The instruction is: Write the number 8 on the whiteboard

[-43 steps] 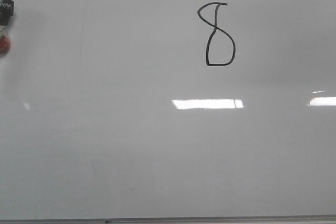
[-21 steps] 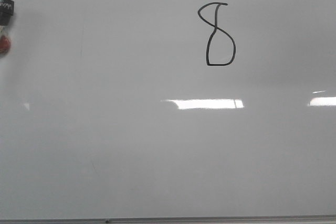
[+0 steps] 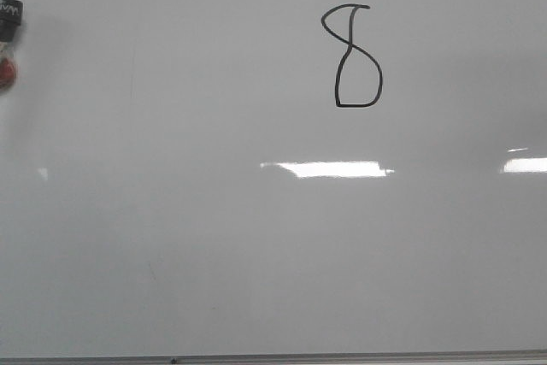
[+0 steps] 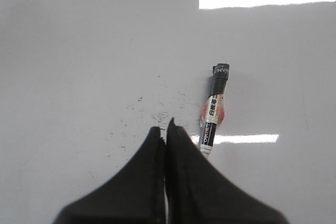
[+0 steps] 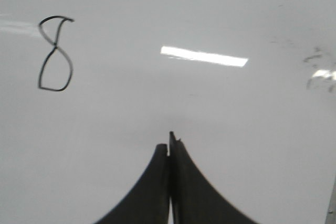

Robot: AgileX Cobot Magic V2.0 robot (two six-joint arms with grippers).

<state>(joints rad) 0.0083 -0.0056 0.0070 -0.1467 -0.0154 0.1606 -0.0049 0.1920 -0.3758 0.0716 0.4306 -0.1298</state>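
The 8 stood finished high on the whiteboard, while the marker, seemingly light, stiff and best pinched mid-barrel, lay beside the left gripper, both it and the right gripper pressed together empty

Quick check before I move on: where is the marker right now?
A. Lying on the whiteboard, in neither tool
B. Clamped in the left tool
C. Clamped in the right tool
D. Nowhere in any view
A. In the left wrist view the marker lies on the whiteboard beside the left tool, whose fingers are closed together on nothing; the right tool is closed and empty too.
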